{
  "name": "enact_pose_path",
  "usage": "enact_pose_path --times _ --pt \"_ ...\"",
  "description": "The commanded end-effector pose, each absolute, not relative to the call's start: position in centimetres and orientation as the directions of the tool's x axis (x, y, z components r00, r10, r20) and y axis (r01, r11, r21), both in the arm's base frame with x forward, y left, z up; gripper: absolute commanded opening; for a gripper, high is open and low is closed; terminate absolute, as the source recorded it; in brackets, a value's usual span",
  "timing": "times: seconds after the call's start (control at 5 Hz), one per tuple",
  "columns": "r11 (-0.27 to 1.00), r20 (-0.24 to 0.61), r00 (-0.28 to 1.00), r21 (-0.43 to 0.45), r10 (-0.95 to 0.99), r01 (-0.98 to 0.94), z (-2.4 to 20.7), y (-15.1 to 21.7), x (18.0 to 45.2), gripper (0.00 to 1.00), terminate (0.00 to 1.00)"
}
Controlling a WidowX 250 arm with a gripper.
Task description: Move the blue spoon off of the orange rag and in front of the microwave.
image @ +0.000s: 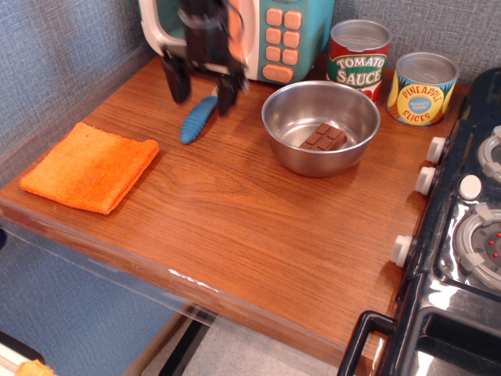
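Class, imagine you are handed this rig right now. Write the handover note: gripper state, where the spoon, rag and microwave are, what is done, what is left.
Gripper: open, holding nothing, raised just above the spoon's head end.
Blue spoon: lying flat on the wooden counter, in front of the microwave, well clear of the orange rag.
Done: spoon is off the rag and placed, released.
Left: probably only pulling the arm back; no regrasp looks needed.
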State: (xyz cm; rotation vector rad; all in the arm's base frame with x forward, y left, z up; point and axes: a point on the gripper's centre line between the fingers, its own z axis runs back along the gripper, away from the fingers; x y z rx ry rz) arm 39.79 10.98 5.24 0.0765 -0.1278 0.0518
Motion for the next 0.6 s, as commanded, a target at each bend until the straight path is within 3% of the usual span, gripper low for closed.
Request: enact_pose_path --times 0.0,0.2,0.4 --pt "0.997 0.23 0.971 0.024 0.066 -0.074 11.5 12.2 36.1 1.0 0.0" --pt "0.998 0.184 0.982 0.035 0.048 -0.056 10.8 12.8 34.1 1.0 0.0" --pt "0.998 0.184 0.982 0.035 0.048 -0.056 10.8 12.8 34.1 1.0 1.0"
